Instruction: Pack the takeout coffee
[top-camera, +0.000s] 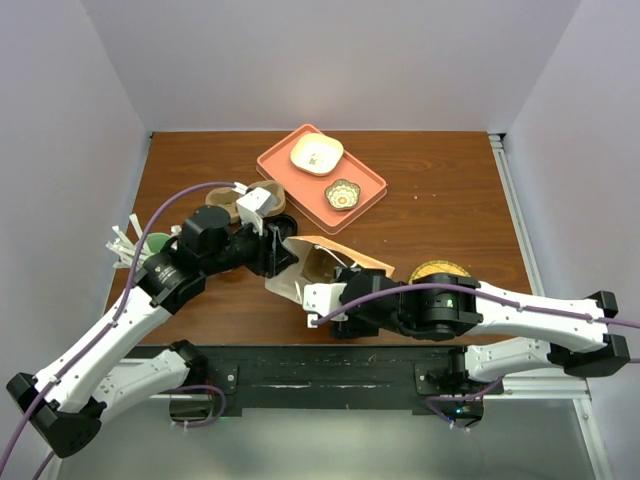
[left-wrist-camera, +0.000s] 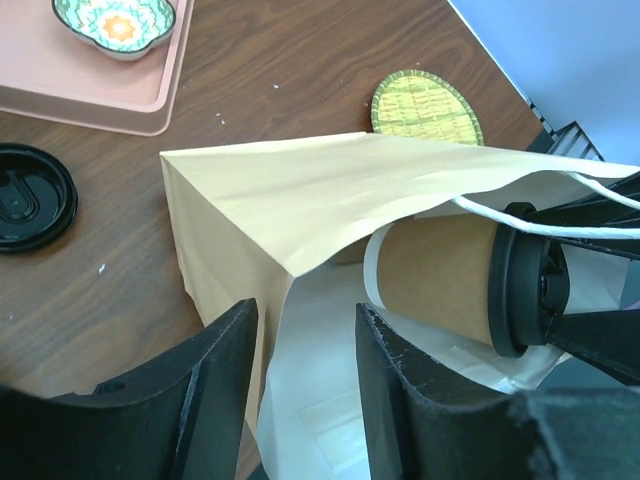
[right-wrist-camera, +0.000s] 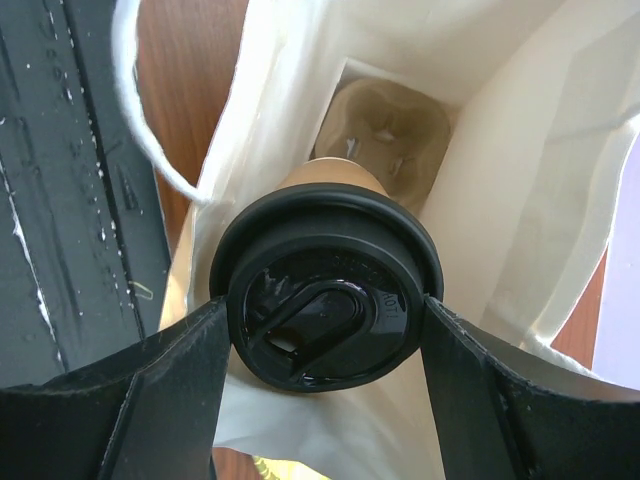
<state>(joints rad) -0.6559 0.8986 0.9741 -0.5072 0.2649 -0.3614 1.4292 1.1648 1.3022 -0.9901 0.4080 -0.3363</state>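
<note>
The coffee (right-wrist-camera: 325, 300) is partway into the mouth of the bag (left-wrist-camera: 300, 190), tilted downward, base leading and black lid toward the opening. The right gripper (right-wrist-camera: 325, 315) has it by the lid, one finger pressed to the rim on each side. That leaves the cup's body free to slide in without the fingers fouling the paper. Deep in the bag sits a moulded pulp carrier (right-wrist-camera: 385, 120) (most likely where the cup is meant to seat), and the cup points straight at it. The left gripper (left-wrist-camera: 305, 325) is at the bag's mouth, jaws partly apart, with paper showing in the gap but not pinched. I judge it is there to keep the mouth spread. The bag is tilted with its mouth raised, so the entry is at a downward slant.
</note>
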